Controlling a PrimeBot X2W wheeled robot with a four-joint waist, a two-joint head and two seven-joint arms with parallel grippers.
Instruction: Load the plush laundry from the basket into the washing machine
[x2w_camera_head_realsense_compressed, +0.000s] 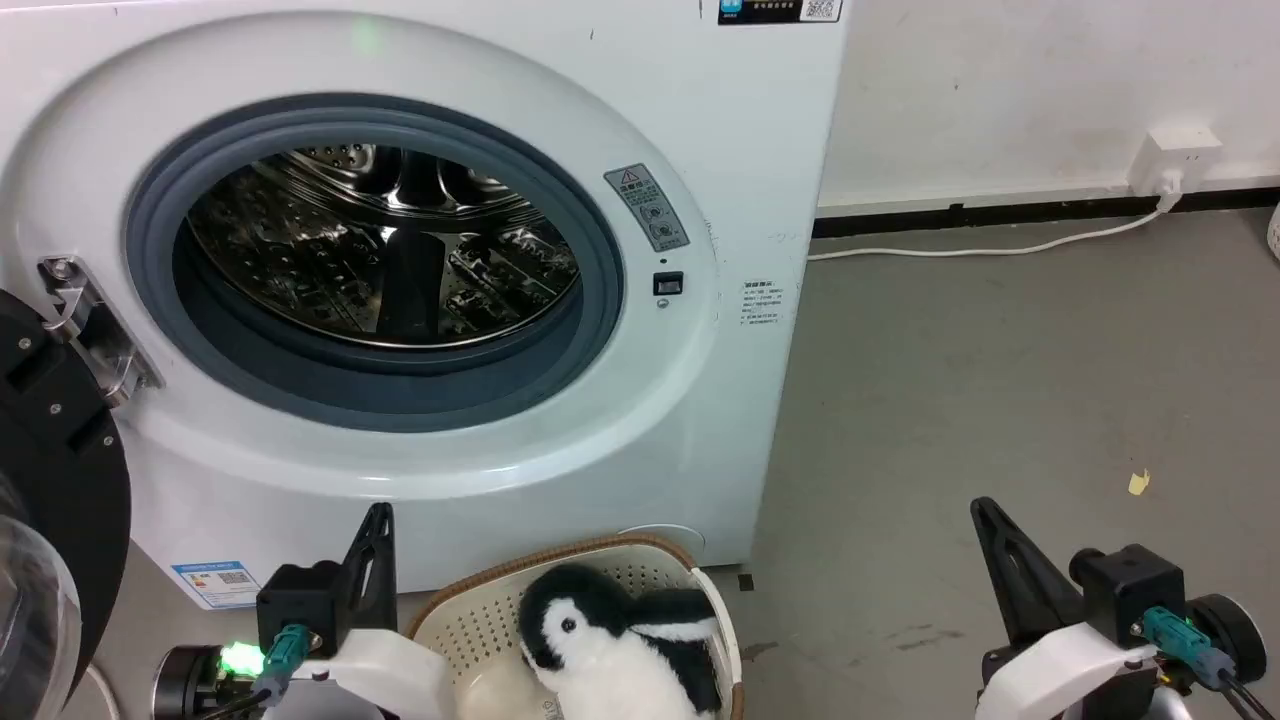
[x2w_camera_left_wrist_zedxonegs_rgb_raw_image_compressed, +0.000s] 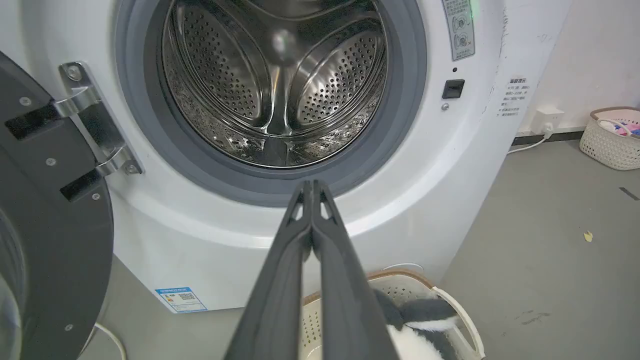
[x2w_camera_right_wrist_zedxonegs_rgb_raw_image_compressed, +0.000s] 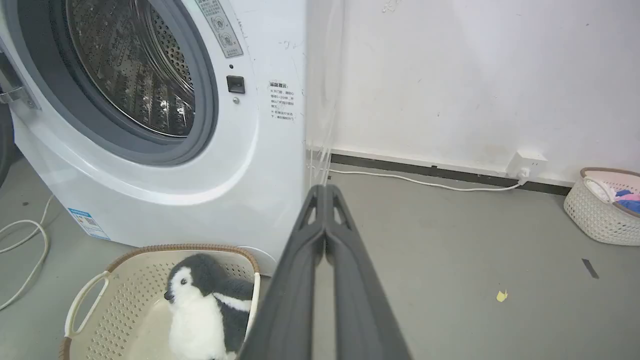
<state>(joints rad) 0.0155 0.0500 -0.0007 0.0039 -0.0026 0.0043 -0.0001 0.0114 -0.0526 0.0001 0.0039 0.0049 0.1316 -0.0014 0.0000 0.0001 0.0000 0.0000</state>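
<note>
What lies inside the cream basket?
The penguin soft toy lies in the basket; its bare perforated bottom shows beside the toy. What is under the toy is covered.

Jaws closed, the left arm (x2w_camera_head_realsense_compressed: 375, 665) and right arm (x2w_camera_head_realsense_compressed: 1050, 665) rest low.

The left gripper (x2w_camera_head_realsense_compressed: 380, 518) and right gripper (x2w_camera_head_realsense_compressed: 985, 512) have long dark grey fingers (x2w_camera_left_wrist_zedxonegs_rgb_raw_image_compressed: 280, 285) with triangular cut-outs near the tips, black housings (x2w_camera_head_realsense_compressed: 300, 595), white forearm shells (x2w_camera_head_realsense_compressed: 390, 660), teal cable plugs (x2w_camera_head_realsense_compressed: 283, 648); a green light (x2w_camera_head_realsense_compressed: 240, 657) glows on the left
</note>
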